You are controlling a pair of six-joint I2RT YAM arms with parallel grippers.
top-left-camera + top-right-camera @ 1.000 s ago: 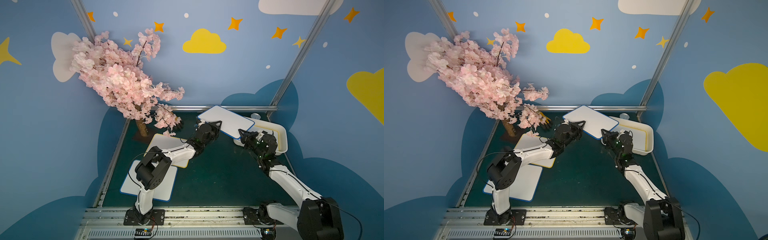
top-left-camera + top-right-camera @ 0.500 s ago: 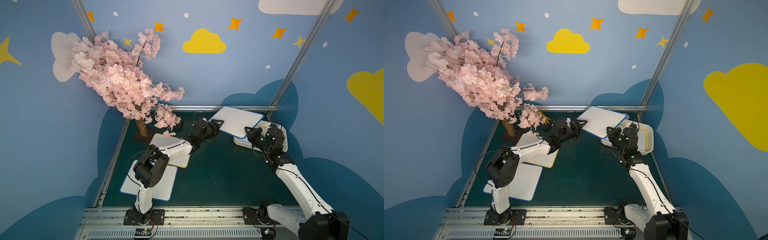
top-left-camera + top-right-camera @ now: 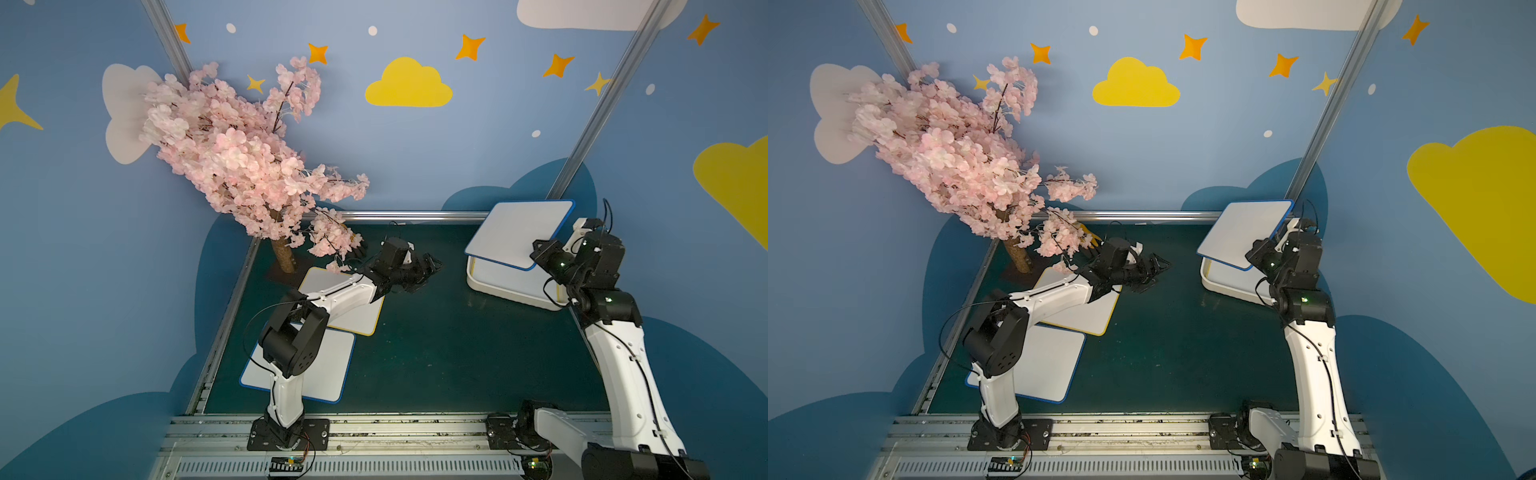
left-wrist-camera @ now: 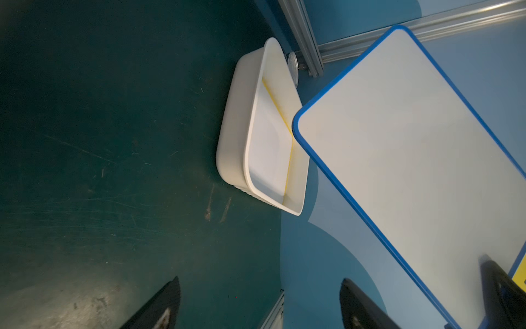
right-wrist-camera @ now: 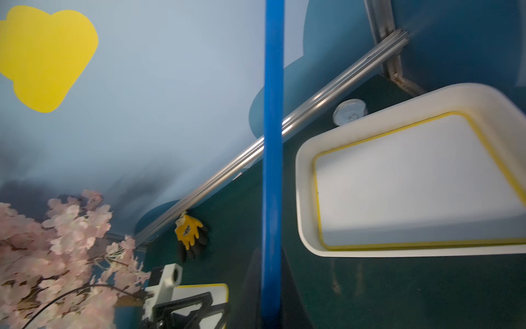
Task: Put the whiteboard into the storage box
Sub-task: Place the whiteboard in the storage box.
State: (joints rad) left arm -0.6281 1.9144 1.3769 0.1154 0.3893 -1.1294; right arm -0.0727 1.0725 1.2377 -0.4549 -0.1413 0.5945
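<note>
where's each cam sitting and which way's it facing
Top views: high over the near rail, looking down at the table; both arms, left end effector and right end effector show.
Left wrist: on the left arm, facing the storage box and blue-edged whiteboard; its open fingertips show.
Right wrist: on the right arm, sighting along the whiteboard's edge toward the storage box; the left end effector shows.
Shared: both wrist views show the yellow-edged board in the storage box.

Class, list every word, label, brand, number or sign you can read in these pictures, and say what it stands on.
No text is readable anywhere.
Dark print on the yellow glove: too blurred to read.
The yellow sticker beside the blue-edged whiteboard: cut off by the picture's edge, unreadable.
Top of the small silver can: blurred, nothing legible.
</note>
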